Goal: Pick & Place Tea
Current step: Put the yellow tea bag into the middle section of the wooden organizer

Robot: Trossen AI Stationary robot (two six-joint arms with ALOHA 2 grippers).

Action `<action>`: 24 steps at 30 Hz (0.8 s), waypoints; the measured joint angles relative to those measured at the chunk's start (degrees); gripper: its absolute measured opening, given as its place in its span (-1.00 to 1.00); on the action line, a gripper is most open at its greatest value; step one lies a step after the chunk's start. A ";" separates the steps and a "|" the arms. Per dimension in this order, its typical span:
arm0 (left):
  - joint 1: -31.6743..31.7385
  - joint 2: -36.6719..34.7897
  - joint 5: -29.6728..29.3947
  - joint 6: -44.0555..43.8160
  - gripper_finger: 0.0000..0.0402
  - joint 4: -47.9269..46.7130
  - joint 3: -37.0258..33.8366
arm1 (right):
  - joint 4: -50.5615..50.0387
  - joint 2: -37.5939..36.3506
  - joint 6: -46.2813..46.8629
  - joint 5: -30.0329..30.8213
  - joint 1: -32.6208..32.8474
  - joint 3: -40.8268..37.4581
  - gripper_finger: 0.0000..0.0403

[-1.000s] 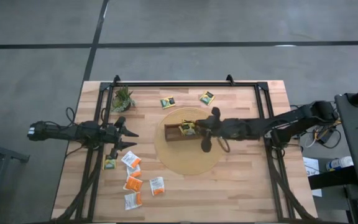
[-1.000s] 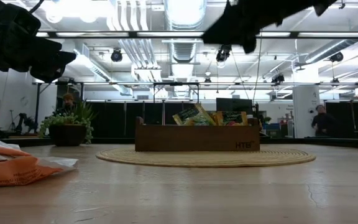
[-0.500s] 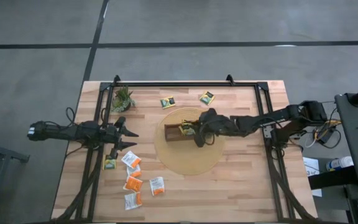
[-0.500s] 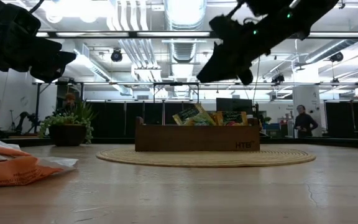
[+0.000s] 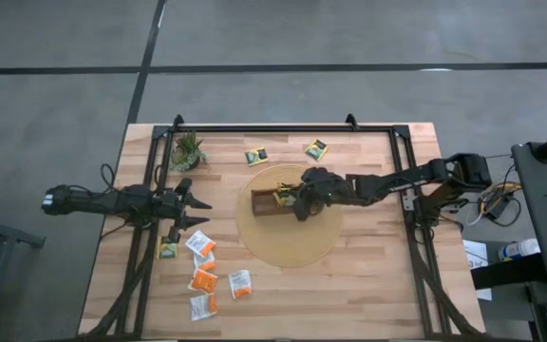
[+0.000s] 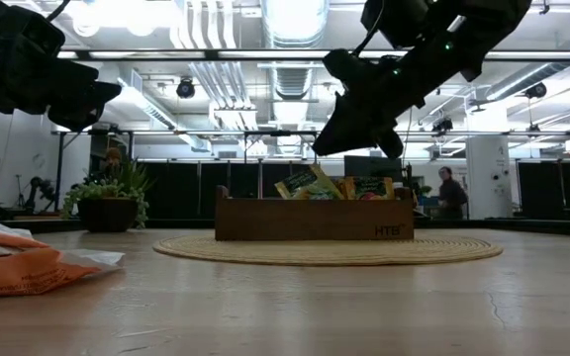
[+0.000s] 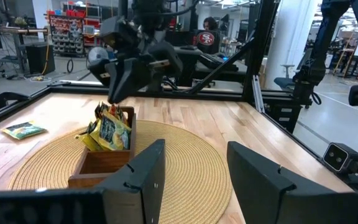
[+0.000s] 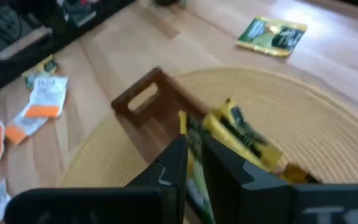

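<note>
Low view: nearest the camera, orange sachets (image 6: 18,269) are lying at the worktop (image 6: 364,307) edge, partly blurred. Farther in, a round woven mat (image 6: 325,249) is carrying the brown wooden tray (image 6: 313,219), and yellow-and-dark tea sachets (image 6: 310,184) are standing tilted in it, poking above its rim. The right claw (image 6: 327,141) is being held just above the tray, angled down toward those sachets (no contact can be made out from this side). Beyond, a potted plant (image 6: 107,198) is standing on the worktop, and a person (image 6: 450,193) is seen in the room behind.

In the right wrist view the right claw's fingers (image 8: 178,163) are standing close together with only a narrow gap between them, poised over the yellow sachets in the tray; nothing is seen gripped between them.

In the high view the left claw (image 5: 198,214) is hovering partly open over the worktop's left side, empty, with loose orange and white sachets (image 5: 205,275) scattered just beside and below it. Two more yellow-and-dark sachets (image 5: 256,157) are lying flat on the bare wood past the mat, near the far edge.
</note>
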 joint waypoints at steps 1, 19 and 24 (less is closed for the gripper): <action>0.02 0.00 0.00 -0.02 -0.17 0.00 0.00 | 0.20 -0.05 0.01 0.14 -0.02 0.01 -0.77; 0.00 0.00 0.00 0.00 -0.17 0.02 0.00 | 0.26 2.13 2.37 1.23 -0.92 0.00 -0.76; 0.02 0.00 0.00 -0.02 -0.17 0.02 0.00 | 0.31 2.15 2.35 1.21 -1.10 0.00 -0.76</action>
